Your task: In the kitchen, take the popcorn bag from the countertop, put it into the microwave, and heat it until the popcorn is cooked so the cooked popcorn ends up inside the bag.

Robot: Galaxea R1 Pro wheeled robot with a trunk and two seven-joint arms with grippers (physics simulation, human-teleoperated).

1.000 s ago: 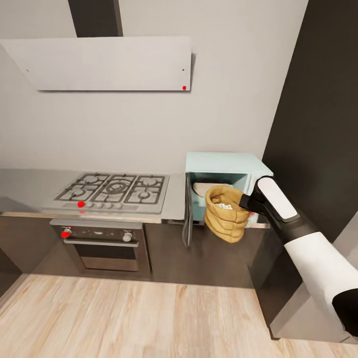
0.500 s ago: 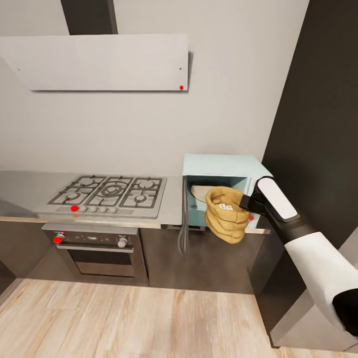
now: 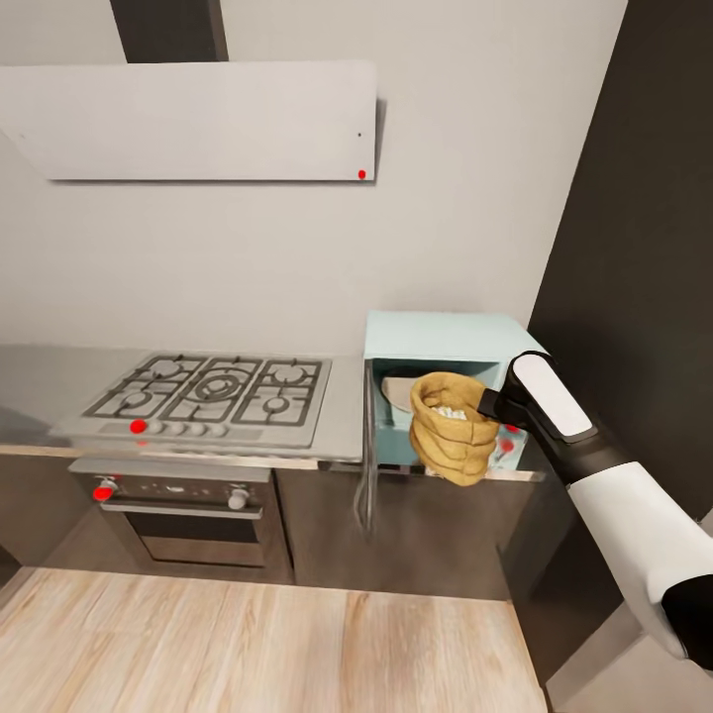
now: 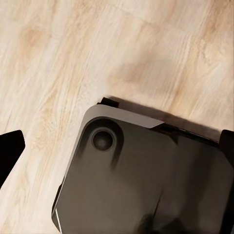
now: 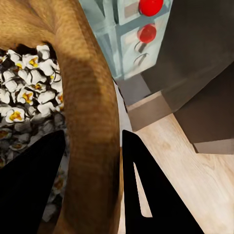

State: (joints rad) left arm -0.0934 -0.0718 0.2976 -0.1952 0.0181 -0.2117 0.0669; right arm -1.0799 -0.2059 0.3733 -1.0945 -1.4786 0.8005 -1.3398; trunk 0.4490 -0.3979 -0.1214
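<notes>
Spanning the wall, the countertop (image 3: pixel 342 421) carries the microwave (image 3: pixel 441 339), door open. Just before its opening hangs the bag (image 3: pixel 453 436), rim pinched by the right gripper (image 3: pixel 492 403), popcorn (image 5: pixel 27 92) inside. Left gripper's jaws: cannot tell.

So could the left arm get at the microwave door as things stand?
Probably not: the left gripper hangs low over the wood floor, while the microwave door stands open by the popcorn bag the right gripper holds.
</notes>
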